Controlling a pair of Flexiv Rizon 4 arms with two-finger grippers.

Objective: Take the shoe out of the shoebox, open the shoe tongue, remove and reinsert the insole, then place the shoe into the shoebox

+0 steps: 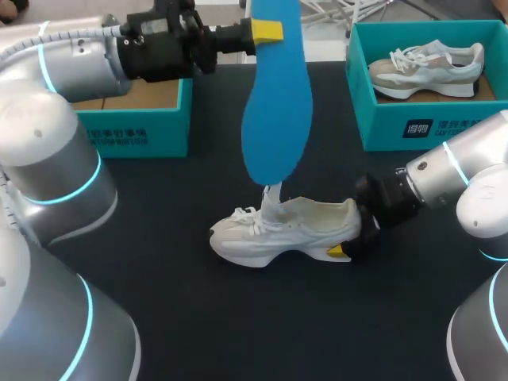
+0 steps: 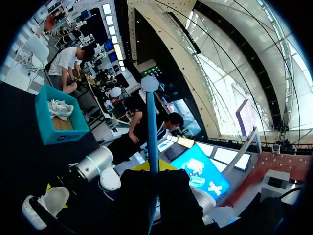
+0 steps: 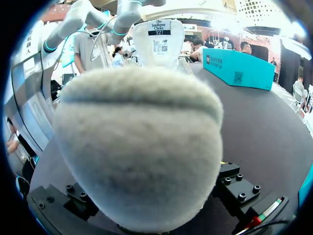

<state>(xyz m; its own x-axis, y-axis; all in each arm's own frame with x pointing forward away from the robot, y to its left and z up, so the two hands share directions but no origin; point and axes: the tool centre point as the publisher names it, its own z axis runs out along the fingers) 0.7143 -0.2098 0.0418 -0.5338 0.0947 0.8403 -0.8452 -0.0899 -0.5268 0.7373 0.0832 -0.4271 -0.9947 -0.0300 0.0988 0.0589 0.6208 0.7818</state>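
My L claw (image 1: 274, 32) clamped on insole (image 1: 276, 103) — at 12 o'clock of shoe (image 1: 278, 234), my R claw (image 1: 347, 242) clamped on its heel, 3 o'clock side.

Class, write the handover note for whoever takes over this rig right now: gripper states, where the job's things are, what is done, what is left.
Left gripper: shut on the blue insole, which hangs upright above the shoe.
Right gripper: shut on the shoe's heel. The shoe stands on the table, tongue upright.
The shoebox at rear left looks empty.
Done: shoe out, tongue open, insole removed.
Left: reinsert the insole, put the shoe back in the shoebox.
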